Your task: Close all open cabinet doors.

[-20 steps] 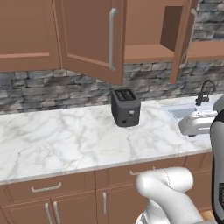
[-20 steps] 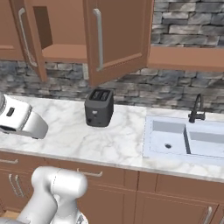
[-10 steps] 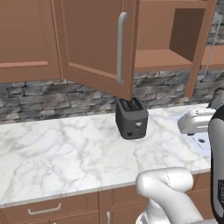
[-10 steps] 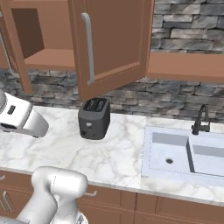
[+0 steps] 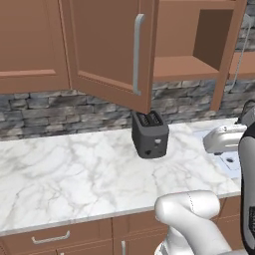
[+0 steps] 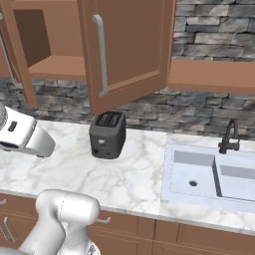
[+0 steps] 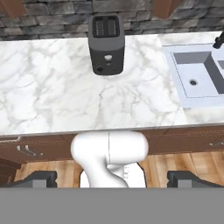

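Tool tips (image 7: 112,177) stand far apart at the lower edge of the hand view, empty, looking down on the marble worktop (image 7: 52,92), a black toaster (image 7: 106,43) and the sink (image 7: 197,74). From the left base view, one cabinet door (image 5: 112,50) hangs open above the toaster, its bar handle (image 5: 137,55) vertical, its face swung out toward the camera. From the right base view that door shows edge-on at the left; a second door stands open above the toaster.
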